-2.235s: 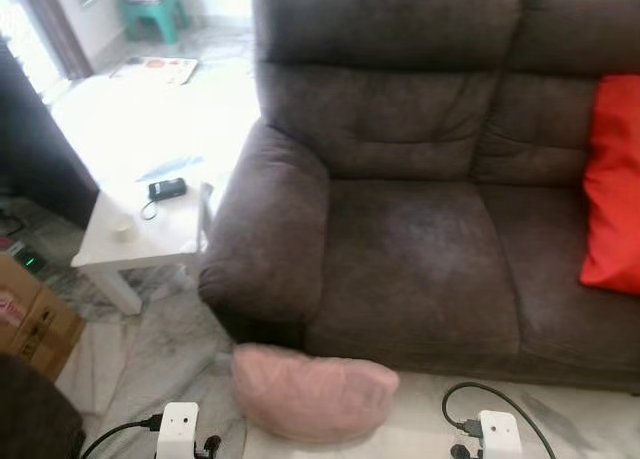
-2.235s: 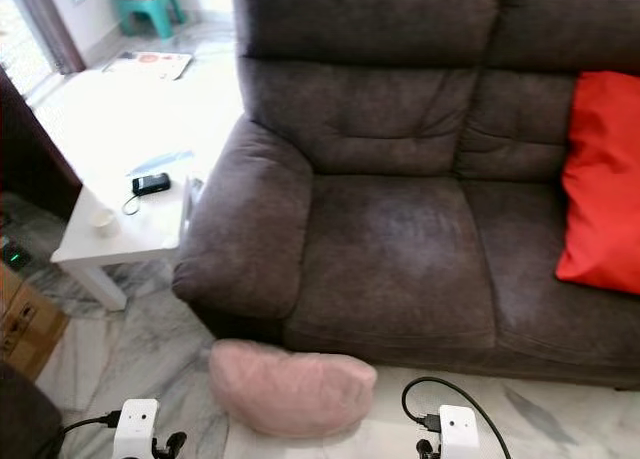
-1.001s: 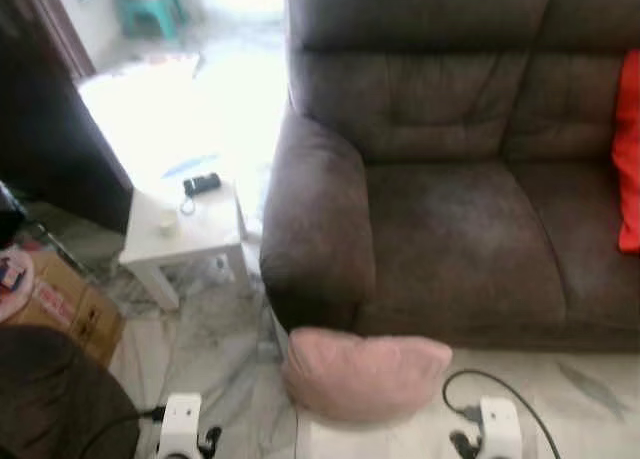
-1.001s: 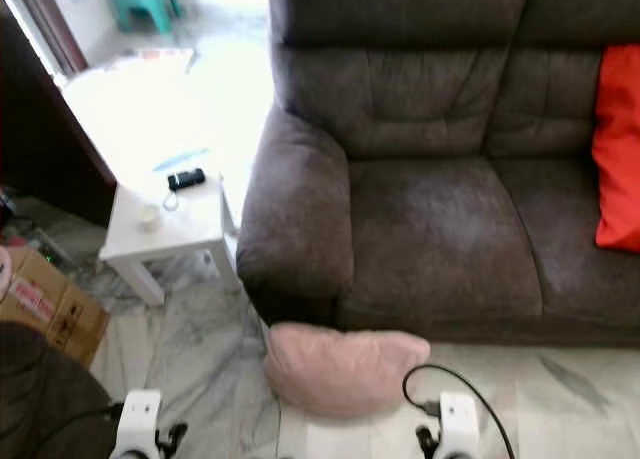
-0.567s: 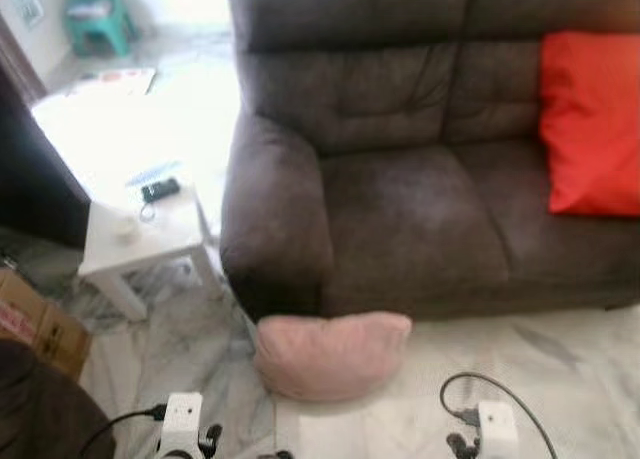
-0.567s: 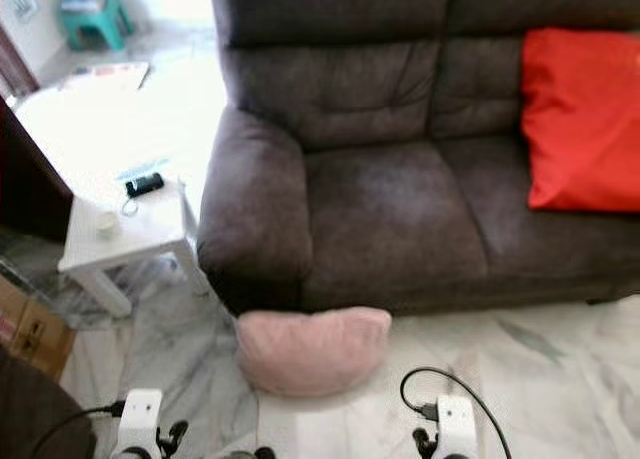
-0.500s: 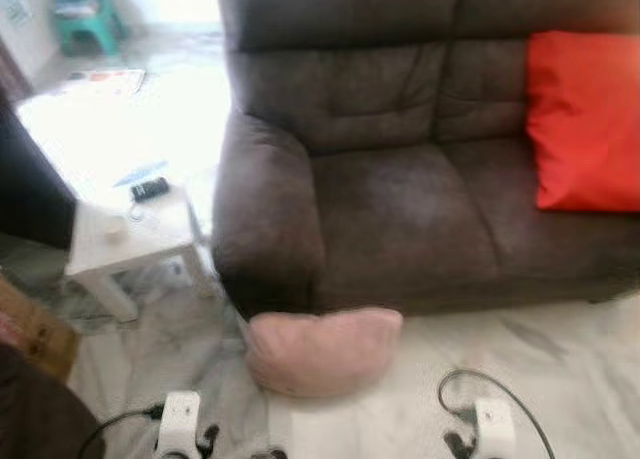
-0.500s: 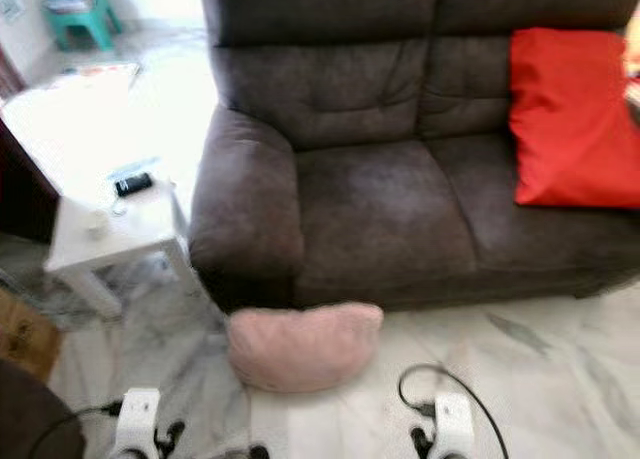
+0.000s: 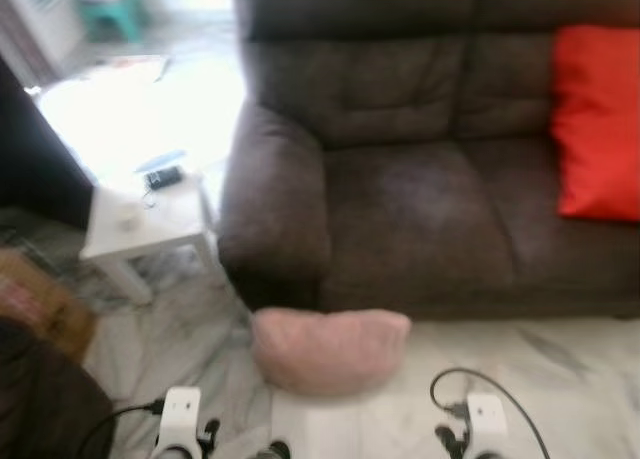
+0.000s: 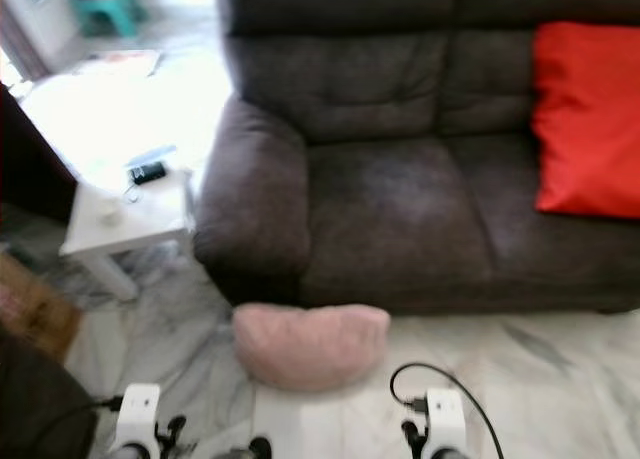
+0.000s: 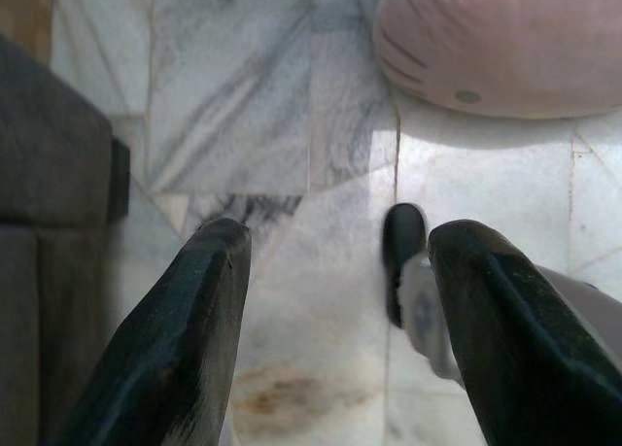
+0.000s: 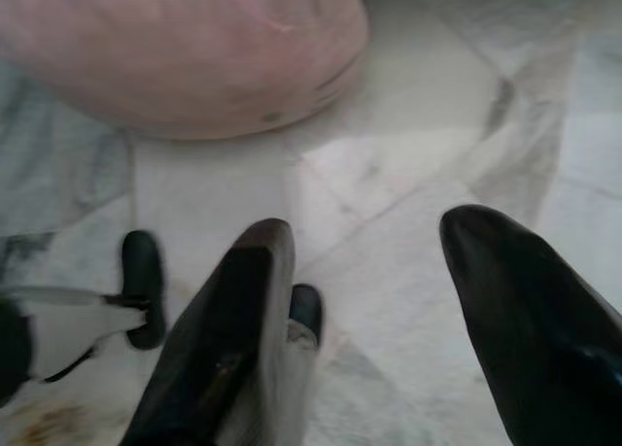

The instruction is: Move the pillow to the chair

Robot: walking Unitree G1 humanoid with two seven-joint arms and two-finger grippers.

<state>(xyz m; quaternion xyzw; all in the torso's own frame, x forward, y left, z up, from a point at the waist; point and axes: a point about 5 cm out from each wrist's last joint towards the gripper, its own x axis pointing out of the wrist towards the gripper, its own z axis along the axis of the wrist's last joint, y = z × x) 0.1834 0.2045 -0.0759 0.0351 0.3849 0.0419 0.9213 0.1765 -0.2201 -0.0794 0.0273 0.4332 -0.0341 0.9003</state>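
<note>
Soft, plump pink pillow (image 10: 310, 344) lies on veined marble floor (image 10: 560, 379), ahead of left pincer (image 11: 335, 300) and right pincer (image 12: 384, 300); both spread wide, empty.

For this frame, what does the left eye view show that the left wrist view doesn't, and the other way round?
Left eye view: the brown sofa, a red cushion on its seat, a white side table carrying a small dark device, and the pink pillow whole, on the floor against the sofa's front.

Left wrist view: the left gripper close up, fingers apart, over the marble floor, with one end of the pillow ahead of it.

Shared: the pink pillow and the marble floor.
</note>
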